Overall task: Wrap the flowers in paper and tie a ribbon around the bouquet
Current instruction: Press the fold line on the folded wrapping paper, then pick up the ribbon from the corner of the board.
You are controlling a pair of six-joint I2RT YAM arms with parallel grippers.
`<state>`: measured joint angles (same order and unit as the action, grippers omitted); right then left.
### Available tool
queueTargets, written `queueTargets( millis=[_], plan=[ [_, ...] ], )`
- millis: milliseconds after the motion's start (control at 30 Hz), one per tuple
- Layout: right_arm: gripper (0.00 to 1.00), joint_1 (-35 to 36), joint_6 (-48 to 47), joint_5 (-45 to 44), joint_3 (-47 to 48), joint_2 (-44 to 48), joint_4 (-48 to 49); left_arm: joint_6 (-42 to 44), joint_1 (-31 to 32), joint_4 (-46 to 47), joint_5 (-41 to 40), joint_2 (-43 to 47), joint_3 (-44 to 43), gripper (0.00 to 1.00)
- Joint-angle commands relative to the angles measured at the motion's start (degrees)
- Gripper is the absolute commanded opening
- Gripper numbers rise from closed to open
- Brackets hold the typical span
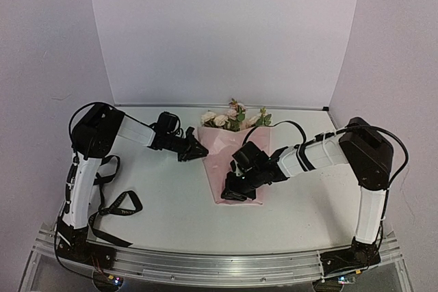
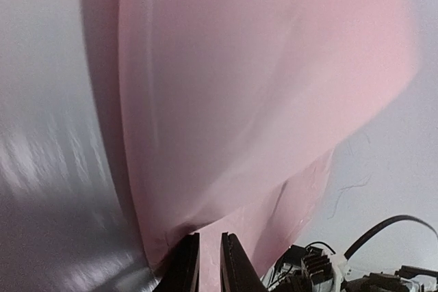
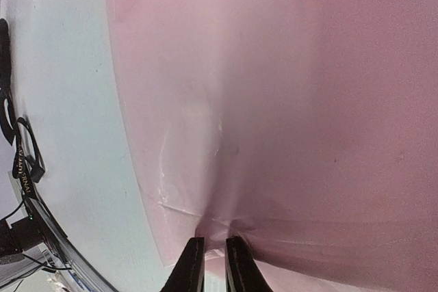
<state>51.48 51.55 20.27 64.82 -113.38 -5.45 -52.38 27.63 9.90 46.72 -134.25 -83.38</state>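
The bouquet lies mid-table: pale pink and cream flowers [image 1: 229,118] stick out of the far end of the pink paper [image 1: 220,158], which is folded into a cone that narrows toward me. My left gripper [image 1: 198,152] is at the cone's upper left edge, shut on a fold of the paper [image 2: 239,100], with pink showing between its tips [image 2: 210,236]. My right gripper [image 1: 233,186] is at the cone's lower part, shut on the paper [image 3: 308,100], and creases run into its tips [image 3: 215,239]. The black ribbon [image 1: 118,204] lies looped at the near left, away from both grippers.
The white table [image 1: 171,223] ends at a metal rail along the near edge. A white backdrop board [image 1: 226,32] stands behind the flowers. The ribbon's lettered end [image 3: 24,176] lies by the left arm's base, with cables nearby.
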Motion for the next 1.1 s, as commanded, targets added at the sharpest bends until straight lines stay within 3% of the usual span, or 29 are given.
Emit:
queueTargets(
  millis=[0,467,633,867,1067],
  plan=[
    [0.13,0.72,0.31,-1.29,-1.71,-1.49,-4.12,1.03,-2.84,-3.7,-0.71,-3.89,-8.52,0.13],
    [0.13,0.71,0.5,-1.02,-0.43,-1.3,-5.11,0.15,-8.91,-8.98,2.01,-14.45,-28.32,0.13],
    [0.16,0.56,-0.59,-0.94,5.29,1.06,-9.05,4.71,-9.5,-14.67,3.01,-12.45,-33.97,0.16],
    [0.27,-2.03,-1.02,-1.87,12.01,6.34,-14.71,9.04,-9.87,-17.15,2.16,-2.57,-29.62,0.23],
    [0.32,-4.49,-2.73,-6.57,9.05,11.79,-18.63,7.58,-9.78,-13.55,1.58,8.04,-15.59,0.25]
  ],
)
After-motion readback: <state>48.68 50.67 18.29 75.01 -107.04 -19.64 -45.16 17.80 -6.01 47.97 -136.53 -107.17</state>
